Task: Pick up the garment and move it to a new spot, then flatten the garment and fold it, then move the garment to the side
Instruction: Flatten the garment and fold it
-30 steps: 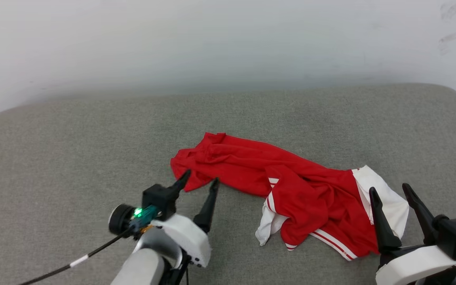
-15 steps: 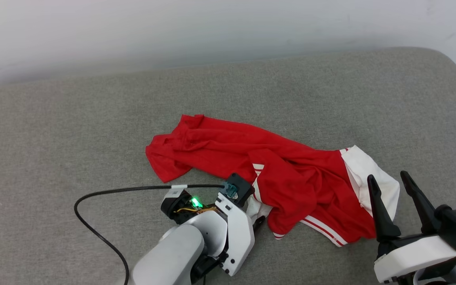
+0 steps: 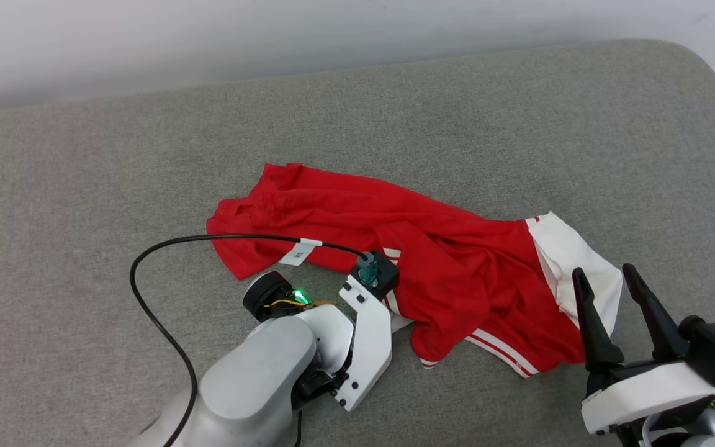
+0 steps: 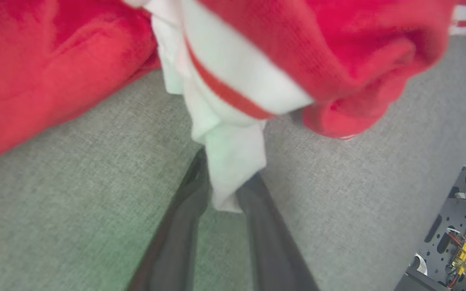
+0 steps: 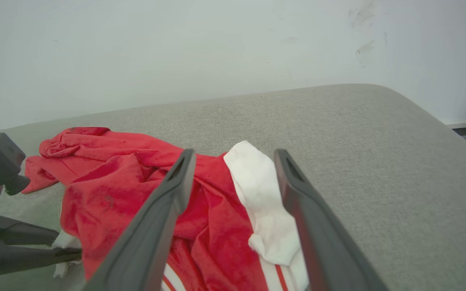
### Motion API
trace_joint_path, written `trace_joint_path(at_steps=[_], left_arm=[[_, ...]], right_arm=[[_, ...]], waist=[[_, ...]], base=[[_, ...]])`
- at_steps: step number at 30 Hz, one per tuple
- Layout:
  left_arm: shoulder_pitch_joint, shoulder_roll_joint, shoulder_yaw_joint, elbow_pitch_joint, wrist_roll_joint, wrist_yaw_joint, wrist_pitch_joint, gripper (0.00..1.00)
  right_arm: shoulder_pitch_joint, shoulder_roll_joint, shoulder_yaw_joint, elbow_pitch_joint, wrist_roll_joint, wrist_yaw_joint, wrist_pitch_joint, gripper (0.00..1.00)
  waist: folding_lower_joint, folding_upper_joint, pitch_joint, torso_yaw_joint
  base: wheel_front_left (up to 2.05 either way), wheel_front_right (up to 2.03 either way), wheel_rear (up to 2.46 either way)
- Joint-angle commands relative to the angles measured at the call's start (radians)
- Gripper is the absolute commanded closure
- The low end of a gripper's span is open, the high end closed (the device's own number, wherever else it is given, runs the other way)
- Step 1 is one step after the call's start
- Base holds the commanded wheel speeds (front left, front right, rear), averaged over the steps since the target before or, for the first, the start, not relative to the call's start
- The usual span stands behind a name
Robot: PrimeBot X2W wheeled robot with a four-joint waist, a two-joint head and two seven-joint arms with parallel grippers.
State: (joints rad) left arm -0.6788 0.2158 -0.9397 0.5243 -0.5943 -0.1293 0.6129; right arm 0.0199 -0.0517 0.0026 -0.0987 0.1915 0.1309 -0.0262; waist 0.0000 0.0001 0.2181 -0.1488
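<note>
The garment [image 3: 444, 261] lies crumpled on a grey cushioned surface [image 3: 84, 155], red body stretching left, one white sleeve [image 3: 571, 261] at the right. A second white sleeve end [image 4: 233, 161] pokes out at its front edge. My left gripper [image 4: 227, 173] reaches in from the front, and its two dark fingers are closed against both sides of that sleeve end; from above, the wrist hides the fingers. My right gripper [image 3: 602, 271] stands open just short of the garment's right end, fingers [image 5: 176, 190] apart over the white sleeve [image 5: 261, 194], touching nothing.
A black cable [image 3: 146, 292] loops from my left wrist over the cushion and across the garment's left part. A pale wall [image 3: 332, 31] runs behind. The cushion's rounded corner [image 3: 714, 68] drops off at the far right.
The head camera has tilted down. My left arm swung right from the garment's red left end to the front white sleeve, and its fingers closed in on it. The right gripper stayed open.
</note>
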Motion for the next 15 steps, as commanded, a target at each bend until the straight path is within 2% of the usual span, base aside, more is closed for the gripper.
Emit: trace_joint_path(at_steps=[1,8,11,15], left_arm=[[0.031,0.020,-0.022,0.023,0.001,-0.002,-0.011,1.00],[0.004,0.073,0.026,-0.062,0.019,0.023,-0.114,1.00],[0.028,0.133,0.056,-0.138,0.022,0.058,-0.141,1.00],[0.078,0.239,0.113,-0.258,0.018,0.133,-0.154,1.00]], right_arm=[[-0.012,0.002,-0.008,0.006,0.002,0.000,-0.010,0.00],[-0.008,0.002,-0.020,0.019,0.004,0.000,-0.005,0.00],[-0.001,0.002,-0.031,0.020,0.004,0.000,-0.001,0.00],[0.010,0.002,-0.043,0.017,0.004,0.000,0.009,0.00]], waist=[[0.0000,-0.0001,-0.007,0.009],[0.0000,-0.0001,-0.044,0.063],[0.0000,-0.0001,-0.066,0.097],[0.0000,-0.0001,-0.084,0.138]], base=[[0.00,0.00,0.00],[0.00,0.00,0.00],[0.00,0.00,0.00],[0.00,0.00,0.00]])
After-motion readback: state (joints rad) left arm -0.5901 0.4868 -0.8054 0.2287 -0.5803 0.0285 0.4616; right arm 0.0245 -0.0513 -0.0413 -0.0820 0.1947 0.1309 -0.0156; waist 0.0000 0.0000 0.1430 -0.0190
